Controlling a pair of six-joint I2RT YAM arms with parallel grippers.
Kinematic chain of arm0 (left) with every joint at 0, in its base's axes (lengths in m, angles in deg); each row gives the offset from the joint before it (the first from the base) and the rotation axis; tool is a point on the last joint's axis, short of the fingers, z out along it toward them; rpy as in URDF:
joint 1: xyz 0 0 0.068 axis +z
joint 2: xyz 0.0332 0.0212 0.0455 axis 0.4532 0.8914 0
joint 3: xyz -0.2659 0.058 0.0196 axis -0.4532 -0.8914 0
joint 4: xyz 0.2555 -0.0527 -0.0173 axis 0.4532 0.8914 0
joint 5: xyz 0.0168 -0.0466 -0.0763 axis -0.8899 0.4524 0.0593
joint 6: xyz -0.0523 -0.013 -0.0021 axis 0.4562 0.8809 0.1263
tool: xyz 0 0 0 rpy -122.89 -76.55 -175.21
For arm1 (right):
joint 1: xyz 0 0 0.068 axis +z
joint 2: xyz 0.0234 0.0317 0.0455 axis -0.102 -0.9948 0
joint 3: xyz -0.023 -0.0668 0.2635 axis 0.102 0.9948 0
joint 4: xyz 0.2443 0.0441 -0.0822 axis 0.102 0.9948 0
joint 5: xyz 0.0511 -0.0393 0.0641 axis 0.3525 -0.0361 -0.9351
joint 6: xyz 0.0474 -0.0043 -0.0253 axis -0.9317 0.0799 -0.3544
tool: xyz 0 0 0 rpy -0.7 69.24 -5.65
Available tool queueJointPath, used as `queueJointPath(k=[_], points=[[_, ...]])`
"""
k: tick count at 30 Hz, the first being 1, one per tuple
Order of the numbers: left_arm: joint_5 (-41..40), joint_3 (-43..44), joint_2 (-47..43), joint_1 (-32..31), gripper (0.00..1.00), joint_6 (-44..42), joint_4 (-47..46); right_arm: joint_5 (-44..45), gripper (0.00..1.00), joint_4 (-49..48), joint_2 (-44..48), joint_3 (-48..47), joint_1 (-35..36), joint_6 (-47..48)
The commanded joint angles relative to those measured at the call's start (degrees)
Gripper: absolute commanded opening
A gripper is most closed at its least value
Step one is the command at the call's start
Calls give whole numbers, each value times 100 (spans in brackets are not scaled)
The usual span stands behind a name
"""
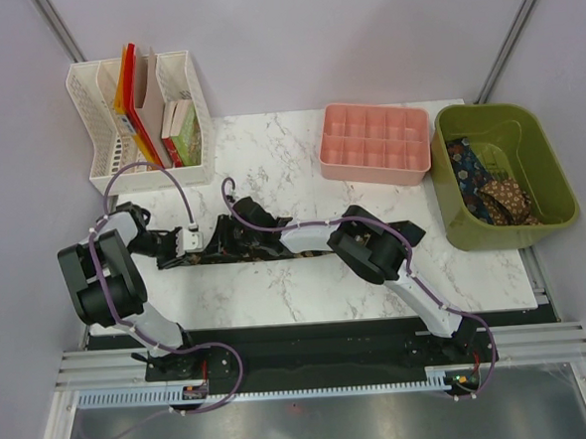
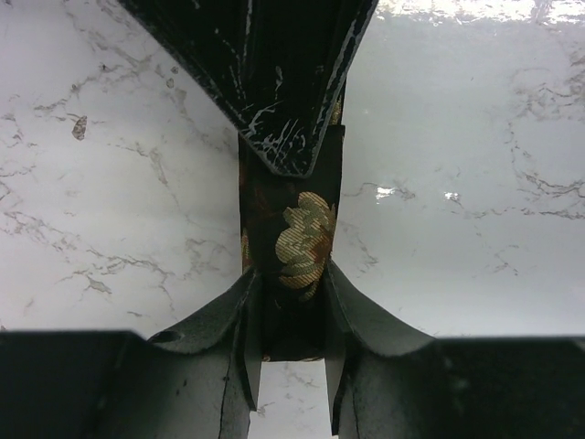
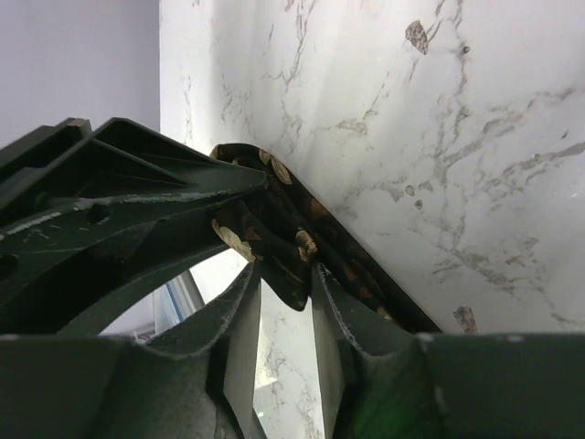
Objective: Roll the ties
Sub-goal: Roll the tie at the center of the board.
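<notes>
Marble table (image 1: 270, 161), seen from above, bears one tie (image 1: 275, 253) laid left to right, likely for rolling from its left end. Left wrist: left gripper (image 2: 292, 306) jaws, narrow, pinch it flat. Right wrist: right gripper (image 3: 283, 283) jaws stand narrow about its folded end; grip unclear.

Rack (image 1: 92, 102), tray (image 1: 375, 175) and bin (image 1: 493, 233) block the table's (image 1: 269, 151) far side.
</notes>
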Motion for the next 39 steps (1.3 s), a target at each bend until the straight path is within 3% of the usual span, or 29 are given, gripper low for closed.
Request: queueJointPath(k=[1,11,15,20,24,27,31,39], points=[[-17,-52,-8,-47,35,-267,-44,-57,38,-315,176,-217,33,-189],[0,54,89,-47,35,-179,-61,13,43,-324,17,-305,112,-286],[27,89,89,-47,35,-109,-52,180,24,-148,-70,-288,94,-277],[9,141,124,-39,35,-64,-26,233,12,10,-62,-226,59,-312],[71,255,80,-12,47,15,18,417,0,353,-62,-261,24,-285],[159,527,54,163,57,-20,246,453,0,476,-53,-182,-37,-251],[150,862,150,339,62,-213,606,444,0,520,-79,-234,-55,-224],[203,687,212,322,68,-372,581,418,0,520,-88,-287,-38,-145]])
